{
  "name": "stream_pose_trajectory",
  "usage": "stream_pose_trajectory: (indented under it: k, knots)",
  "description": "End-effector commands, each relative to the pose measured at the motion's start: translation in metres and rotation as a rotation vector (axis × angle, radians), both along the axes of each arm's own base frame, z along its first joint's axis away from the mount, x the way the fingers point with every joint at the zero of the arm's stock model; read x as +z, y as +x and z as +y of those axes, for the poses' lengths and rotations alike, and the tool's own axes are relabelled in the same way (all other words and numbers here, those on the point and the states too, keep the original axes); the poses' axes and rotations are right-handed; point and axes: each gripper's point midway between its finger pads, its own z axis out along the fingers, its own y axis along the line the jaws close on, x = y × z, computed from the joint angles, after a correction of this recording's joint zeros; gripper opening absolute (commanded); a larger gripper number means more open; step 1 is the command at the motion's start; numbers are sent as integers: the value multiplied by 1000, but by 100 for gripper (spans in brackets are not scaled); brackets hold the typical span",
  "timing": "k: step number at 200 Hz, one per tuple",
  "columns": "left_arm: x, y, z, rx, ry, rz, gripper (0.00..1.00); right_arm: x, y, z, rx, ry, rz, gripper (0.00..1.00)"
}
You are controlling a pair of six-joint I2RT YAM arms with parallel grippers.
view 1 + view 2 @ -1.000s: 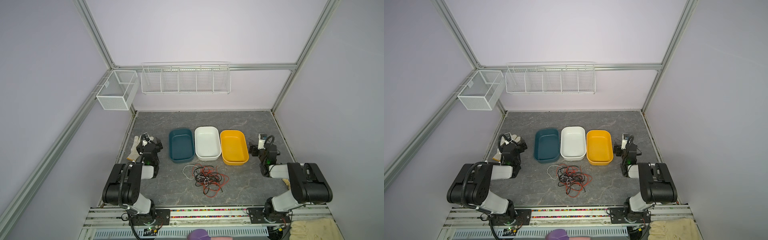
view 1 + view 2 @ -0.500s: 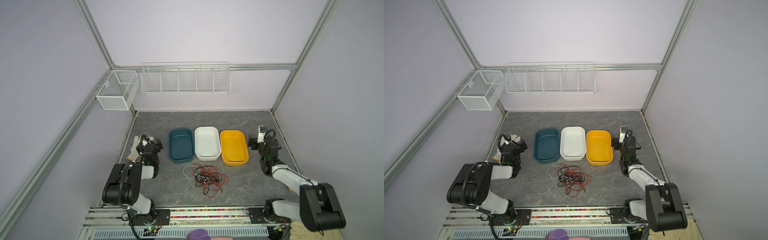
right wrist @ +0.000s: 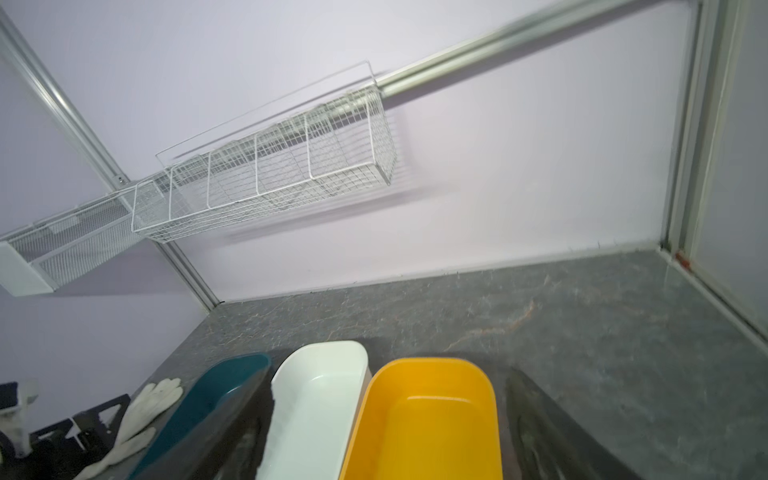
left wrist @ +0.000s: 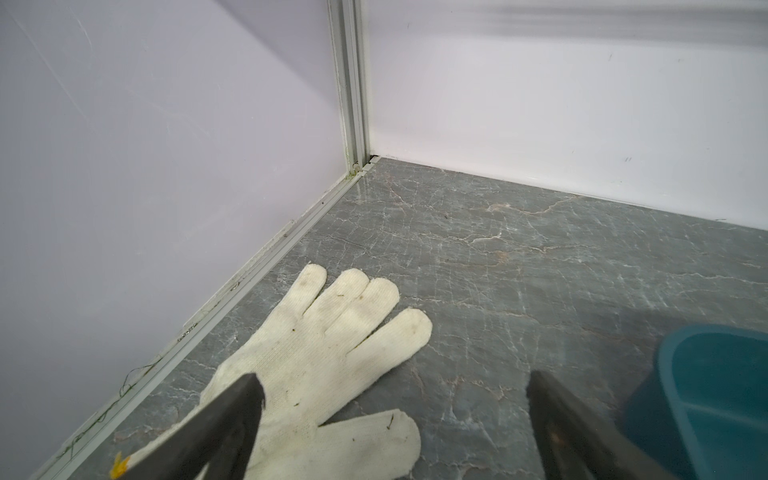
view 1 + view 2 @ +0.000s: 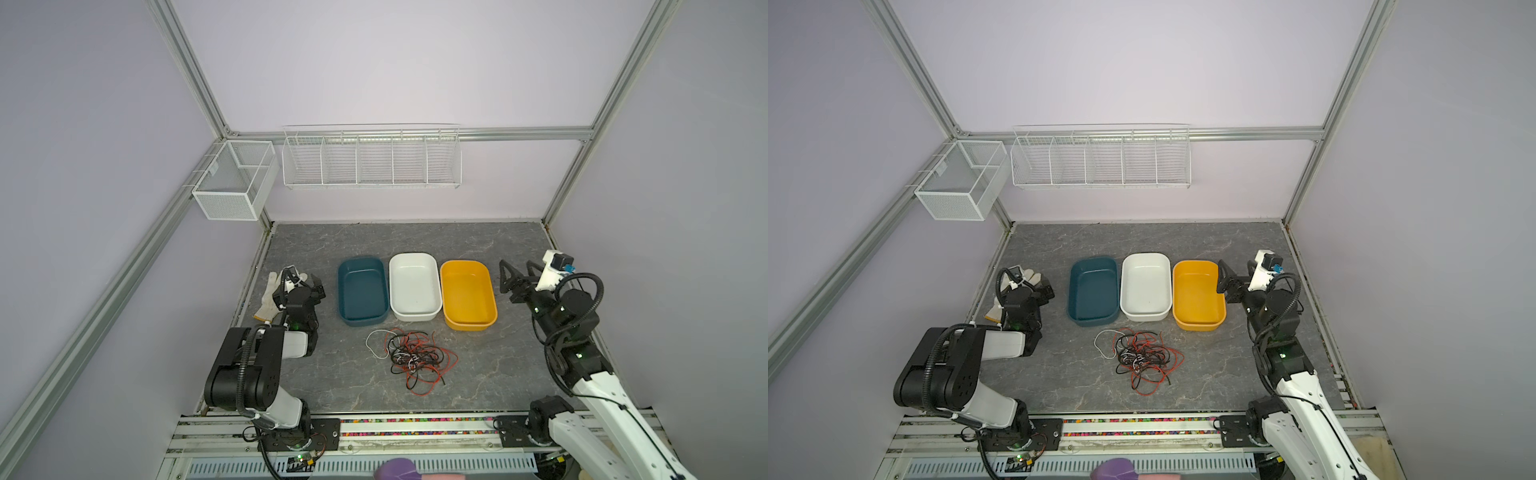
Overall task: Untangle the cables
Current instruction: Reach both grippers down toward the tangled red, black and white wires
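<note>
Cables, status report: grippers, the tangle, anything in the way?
Left gripper open, empty, by white glove. Right gripper open, empty, beside yellow bin. Cables tangled on table, untouched. Nothing blocking them.

Enclosure: pale lilac walls [image 5: 395, 62] on the far, left and right sides, joined by aluminium posts [image 5: 190, 70]. The bench [image 5: 415, 237] has a grey, marble-veined top. A white wire rack [image 5: 371, 166] with five compartments hangs on the far wall. A white mesh basket [image 5: 232, 183] hangs at the far left corner. Lighting is even and diffuse.
</note>
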Motion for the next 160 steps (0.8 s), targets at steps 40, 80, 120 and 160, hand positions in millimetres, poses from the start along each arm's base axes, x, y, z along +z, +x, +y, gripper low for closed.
stream_pose_trajectory:
  k: [40,80,120,160]
  knots:
    - [48,-1,-1,21,8,55,99,-68,-25,47,191,-14,467,88]
    - [120,-26,-10,36,-316,-8,99,-101,-70,68,268,-112,589,88]
    - [153,-72,-39,-150,-557,5,99,-139,-118,85,388,-182,690,92]
    - [145,-107,-73,-345,-606,92,99,-177,-147,103,491,-237,778,97]
